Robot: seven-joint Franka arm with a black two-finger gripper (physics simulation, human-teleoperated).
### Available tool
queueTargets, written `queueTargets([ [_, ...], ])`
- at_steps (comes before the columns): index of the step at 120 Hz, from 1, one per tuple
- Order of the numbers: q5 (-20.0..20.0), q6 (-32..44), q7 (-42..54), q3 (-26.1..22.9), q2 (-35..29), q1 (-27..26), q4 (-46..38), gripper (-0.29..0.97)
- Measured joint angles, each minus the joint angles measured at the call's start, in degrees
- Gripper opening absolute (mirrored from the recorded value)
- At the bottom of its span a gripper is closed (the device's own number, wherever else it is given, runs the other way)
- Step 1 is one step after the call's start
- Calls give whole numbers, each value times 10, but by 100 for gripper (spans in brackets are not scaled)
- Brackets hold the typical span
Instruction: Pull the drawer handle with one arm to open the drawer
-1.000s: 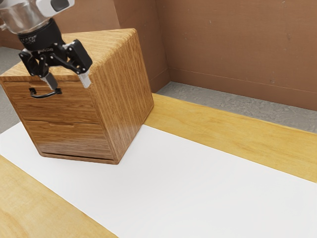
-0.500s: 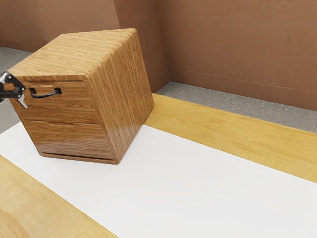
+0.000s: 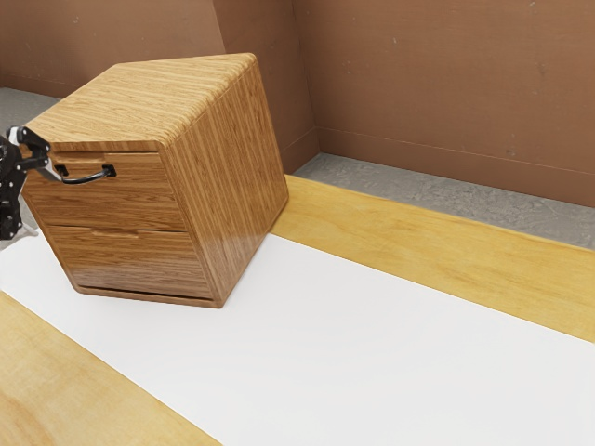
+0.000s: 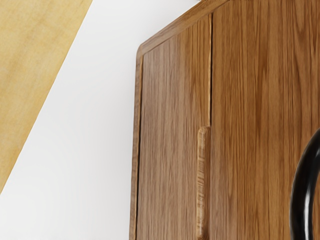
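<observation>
Leftmost, the claw stands wide open at the exterior view's left edge, its upper finger just beside the black drawer handle. The top drawer sits flush in the wooden cabinet, which stands on the white mat at the table's end toward the exterior view's left.

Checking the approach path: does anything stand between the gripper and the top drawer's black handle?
Nothing visible does. The gripper sits at the exterior view's left edge, just beside the black handle on the top drawer, with no object between them.
</observation>
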Motion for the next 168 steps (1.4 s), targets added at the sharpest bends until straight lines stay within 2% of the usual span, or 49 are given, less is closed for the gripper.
queueTargets([
  [49,3,96,-90,9,31,-5,-12,68],
  [106,3,141,-140,10,56,-10,-25,68],
  [168,1,158,-165,3,-76,6,-153,68],
])
